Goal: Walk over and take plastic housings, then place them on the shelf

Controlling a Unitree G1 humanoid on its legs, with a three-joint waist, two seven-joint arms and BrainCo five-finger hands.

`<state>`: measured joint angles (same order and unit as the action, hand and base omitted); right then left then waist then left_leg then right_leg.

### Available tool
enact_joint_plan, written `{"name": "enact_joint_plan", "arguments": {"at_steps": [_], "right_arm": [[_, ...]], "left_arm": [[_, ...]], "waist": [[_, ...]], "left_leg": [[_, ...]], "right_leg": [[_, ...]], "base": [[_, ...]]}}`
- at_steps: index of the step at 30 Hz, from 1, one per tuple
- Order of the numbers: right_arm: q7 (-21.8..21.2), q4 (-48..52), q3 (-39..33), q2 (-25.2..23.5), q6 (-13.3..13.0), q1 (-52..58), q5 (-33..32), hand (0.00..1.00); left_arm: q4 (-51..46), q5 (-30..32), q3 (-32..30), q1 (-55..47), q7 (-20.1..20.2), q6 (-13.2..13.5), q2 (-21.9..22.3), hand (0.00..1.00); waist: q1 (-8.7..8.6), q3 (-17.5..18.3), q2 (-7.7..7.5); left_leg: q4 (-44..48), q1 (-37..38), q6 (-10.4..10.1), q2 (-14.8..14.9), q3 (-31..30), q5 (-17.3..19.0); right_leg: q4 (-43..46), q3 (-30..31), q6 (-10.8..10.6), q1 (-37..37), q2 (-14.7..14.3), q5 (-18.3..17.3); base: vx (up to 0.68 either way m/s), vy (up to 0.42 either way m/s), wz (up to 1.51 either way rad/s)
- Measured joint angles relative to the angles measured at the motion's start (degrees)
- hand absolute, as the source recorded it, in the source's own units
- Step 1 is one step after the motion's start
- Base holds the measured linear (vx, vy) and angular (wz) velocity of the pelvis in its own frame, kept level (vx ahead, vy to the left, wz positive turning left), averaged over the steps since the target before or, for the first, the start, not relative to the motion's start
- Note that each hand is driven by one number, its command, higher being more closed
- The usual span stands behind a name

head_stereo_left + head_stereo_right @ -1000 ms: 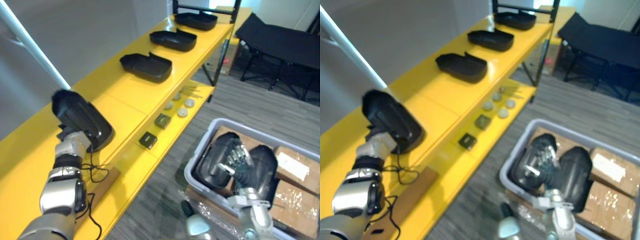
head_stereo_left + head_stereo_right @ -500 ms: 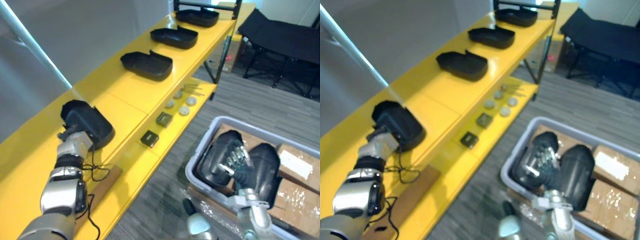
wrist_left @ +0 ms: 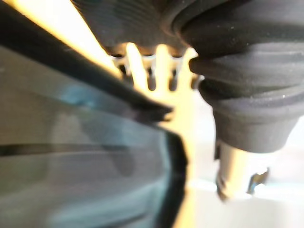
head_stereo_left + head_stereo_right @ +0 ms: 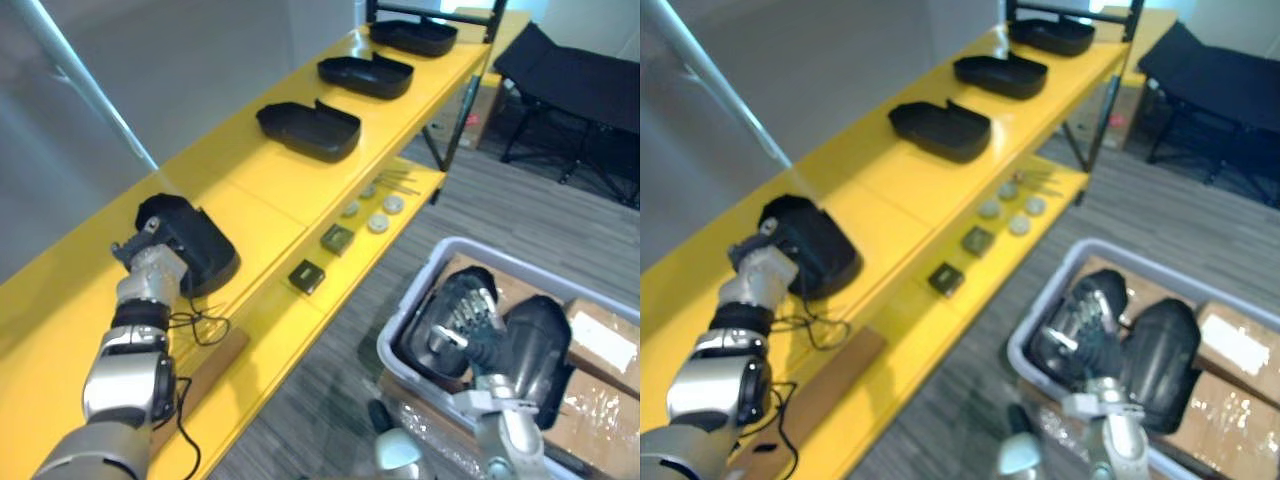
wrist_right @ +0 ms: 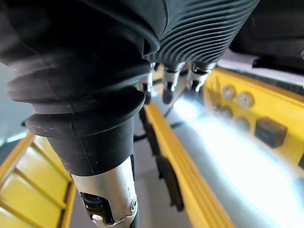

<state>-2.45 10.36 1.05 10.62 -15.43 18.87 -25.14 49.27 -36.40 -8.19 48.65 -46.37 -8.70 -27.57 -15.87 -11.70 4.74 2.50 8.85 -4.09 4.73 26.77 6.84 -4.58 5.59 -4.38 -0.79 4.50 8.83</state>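
Note:
A black plastic housing [image 4: 200, 248] lies hollow side up on the yellow shelf's top board [image 4: 280, 195], near its front edge. My left hand [image 4: 150, 266] is at the housing's near end, fingers and thumb open. Three more housings [image 4: 308, 130] [image 4: 365, 75] [image 4: 413, 37] lie hollow side up in a row further along the same board. My right hand [image 4: 470, 318] hovers over the grey bin [image 4: 398, 325] with relaxed fingers [image 5: 168, 80] and holds nothing. Two black housings [image 4: 438, 335] [image 4: 540, 350] sit in the bin under and beside it.
On the lower yellow board lie small dark blocks [image 4: 306, 276] [image 4: 337, 238], round discs [image 4: 378, 215] and a wooden board [image 4: 205, 372]. Cardboard boxes [image 4: 600, 340] share the bin. A white post [image 4: 90, 85] slants behind the shelf. A black cot [image 4: 580, 80] stands at the far right.
My left hand has opened and risen a little, letting the housing settle from a tilted pose until it lies on the top board. The camera has shifted a little. The right hand has stayed over the bin.

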Motion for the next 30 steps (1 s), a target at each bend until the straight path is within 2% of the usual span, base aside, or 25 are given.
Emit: {"name": "enact_joint_plan", "arguments": {"at_steps": [1,2,4,6,8,10,12,13,15,16,18,19,21,22,23,24,26,27,29,30], "right_arm": [[0.00,0.00,0.22,0.02,-0.51,-0.27,-0.48,0.00],[0.02,-0.06,0.18,0.03,-1.06,-0.25,-1.34,0.00],[0.05,-0.12,0.23,0.17,-2.03,-1.04,-1.64,0.00],[0.28,-0.17,0.07,0.38,-3.24,-2.45,-1.77,0.00],[1.34,-0.26,-0.37,0.80,-4.85,-4.63,-1.87,0.00],[1.44,-0.26,-0.90,0.98,-5.49,-6.58,-1.94,0.00],[2.26,-0.04,-1.18,1.45,-7.37,-9.52,-0.52,0.00],[2.35,0.04,-1.17,1.46,-7.38,-9.98,-0.05,0.00],[2.47,0.51,-0.89,1.74,-7.33,-10.77,1.46,0.00],[2.46,0.64,-0.77,1.82,-7.33,-10.77,1.62,0.00],[2.35,1.50,-0.53,1.98,-7.05,-11.49,1.68,0.00],[2.19,2.06,-0.44,1.99,-6.69,-11.84,1.63,0.00],[0.12,3.36,0.36,1.97,-5.70,-12.96,1.06,0.00],[-0.57,3.61,0.61,1.96,-5.24,-13.00,1.05,0.00],[-1.50,4.30,1.52,1.87,-4.20,-13.16,1.02,0.00],[-1.89,4.57,2.34,1.72,-3.90,-13.25,1.04,0.00],[-2.86,4.70,5.99,0.38,-2.84,-14.36,1.16,0.00],[-2.83,4.68,7.02,0.06,-2.70,-14.68,1.19,0.00],[-2.57,4.35,10.54,-0.91,-2.42,-15.71,1.47,0.00],[-2.52,4.09,11.22,-0.99,-2.44,-16.04,1.56,0.00]], "left_arm": [[-1.50,4.68,0.65,0.83,1.55,0.92,-1.27,0.00],[-3.35,6.73,2.35,2.09,3.55,1.09,-2.97,0.00],[-5.99,8.09,4.61,3.85,6.87,1.89,-6.17,0.00],[-8.22,8.04,5.21,4.90,10.33,3.20,-8.00,0.00],[-10.08,7.02,6.29,4.99,15.81,5.60,-8.12,0.00],[-11.16,6.33,6.83,4.45,17.94,6.37,-8.08,0.00],[-18.93,4.84,6.28,-0.58,19.76,8.33,-7.82,0.00],[-21.91,4.84,5.54,-2.47,20.28,8.96,-7.82,0.00],[-33.46,4.98,0.86,-10.84,20.25,11.84,-6.57,0.00],[-36.25,5.16,-0.78,-13.48,20.28,12.63,-5.79,0.00],[-48.30,6.75,-6.35,-25.85,20.18,15.55,-1.60,0.00],[-51.08,8.62,-7.38,-29.17,20.25,16.60,-0.23,0.00],[-63.10,16.88,-8.83,-43.35,20.15,18.35,7.24,0.00],[-65.35,18.97,-8.61,-46.70,19.92,18.62,9.22,0.00],[-68.53,23.79,-8.49,-53.31,19.08,19.07,13.01,0.00],[-69.32,25.72,-8.46,-56.00,18.23,19.16,14.64,0.00],[-69.63,30.94,-8.31,-63.95,13.47,19.12,19.76,0.00],[-69.58,31.87,-8.30,-65.40,12.43,19.09,20.71,0.00],[-67.44,33.20,-7.81,-69.53,6.60,19.42,24.04,0.00],[-65.83,33.70,-7.92,-69.91,5.15,19.71,24.81,0.00]], "waist": [[0.20,0.05,-0.10],[0.68,0.11,-0.23],[1.62,0.33,-0.58],[1.86,1.03,-0.95],[2.95,2.18,-1.58],[3.26,2.47,-1.95],[4.20,2.55,-2.01],[4.48,2.58,-2.01],[6.10,3.65,-1.69],[6.36,4.23,-1.50],[8.52,6.23,-1.12],[9.33,6.41,-1.16],[11.90,7.11,-1.85],[12.30,7.31,-2.22],[13.81,7.86,-2.85],[14.35,8.00,-3.14],[16.28,8.52,-4.12],[16.70,8.58,-4.28],[17.43,8.84,-4.37],[17.74,8.95,-4.22]], "left_leg": [[-0.02,-0.15,0.01,-0.08,-0.79,-0.13],[-0.06,-0.09,0.04,-0.09,-1.43,-0.25],[-0.17,-0.11,0.09,-0.10,-1.78,-0.36],[-0.47,-0.56,0.23,-0.34,-2.81,-0.91],[-1.02,-0.79,0.27,-0.52,-4.07,-1.60],[-1.50,-0.62,0.37,-0.62,-4.78,-2.10],[-2.42,0.07,0.47,-0.90,-5.86,-2.90],[-2.43,0.08,0.49,-0.89,-6.01,-2.98],[-2.93,-0.18,0.63,-0.96,-7.45,-3.63],[-3.31,-0.33,0.63,-1.01,-7.93,-3.92],[-4.22,-0.76,0.68,-1.20,-9.46,-4.83],[-4.18,-0.72,0.69,-1.21,-9.90,-4.89],[-4.14,-0.78,0.80,-1.38,-12.26,-5.26],[-4.16,-0.77,0.80,-1.42,-12.59,-5.33],[-4.19,-0.86,0.69,-1.52,-13.86,-5.42],[-4.29,-0.86,0.70,-1.52,-14.37,-5.38],[-5.60,-0.98,0.55,-1.82,-15.22,-5.46],[-6.19,-0.96,0.50,-1.85,-15.24,-5.49],[-7.40,-2.10,0.40,-1.71,-15.35,-5.57],[-7.40,-2.56,0.40,-1.55,-15.36,-5.57]], "right_leg": [[0.00,-0.64,0.02,0.25,0.18,-0.02],[-0.01,-1.21,0.03,0.74,0.29,-0.14],[-0.01,-1.67,0.05,0.95,0.39,-0.17],[-0.02,-2.72,0.06,0.96,0.67,-0.19],[-0.03,-3.99,0.07,1.11,0.87,-0.19],[-0.04,-4.68,0.08,1.52,1.00,-0.19],[-0.05,-6.11,0.13,2.47,1.17,-0.23],[-0.05,-6.48,0.13,2.65,1.19,-0.23],[-0.06,-7.90,0.12,2.84,1.34,-0.35],[-0.06,-8.59,0.16,2.86,1.36,-0.43],[-0.07,-10.51,0.03,3.02,1.34,-0.61],[-0.08,-10.61,0.03,3.13,1.37,-0.61],[-0.40,-13.30,-0.22,4.55,1.81,-1.00],[-0.60,-13.77,-0.30,4.87,1.91,-1.26],[-0.61,-15.08,-0.17,5.27,2.09,-1.87],[-0.61,-15.84,-0.27,5.64,2.18,-2.25],[-0.62,-17.67,-0.47,6.00,2.54,-3.08],[-0.62,-17.96,-0.57,5.83,2.60,-3.15],[-0.61,-18.41,-2.30,4.98,2.62,-4.80],[-0.61,-18.43,-2.82,4.72,2.55,-5.26]], "base": [[-0.06,-0.026,0.27],[-0.05,-0.026,0.25],[-0.05,-0.027,0.18],[-0.05,-0.030,0.25],[-0.04,-0.029,0.27],[-0.04,-0.026,0.25],[-0.06,-0.031,0.22],[-0.06,-0.032,0.23],[-0.06,-0.042,0.27],[-0.06,-0.057,0.41],[-0.03,-0.046,0.40],[-0.03,-0.018,0.31],[-0.05,-0.003,0.47],[-0.07,-0.003,0.55],[-0.06,-0.005,0.42],[-0.07,-0.014,0.53],[-0.06,-0.009,0.43],[-0.06,-0.001,0.26],[-0.05,0.000,0.18],[-0.02,0.005,0.07]]}}
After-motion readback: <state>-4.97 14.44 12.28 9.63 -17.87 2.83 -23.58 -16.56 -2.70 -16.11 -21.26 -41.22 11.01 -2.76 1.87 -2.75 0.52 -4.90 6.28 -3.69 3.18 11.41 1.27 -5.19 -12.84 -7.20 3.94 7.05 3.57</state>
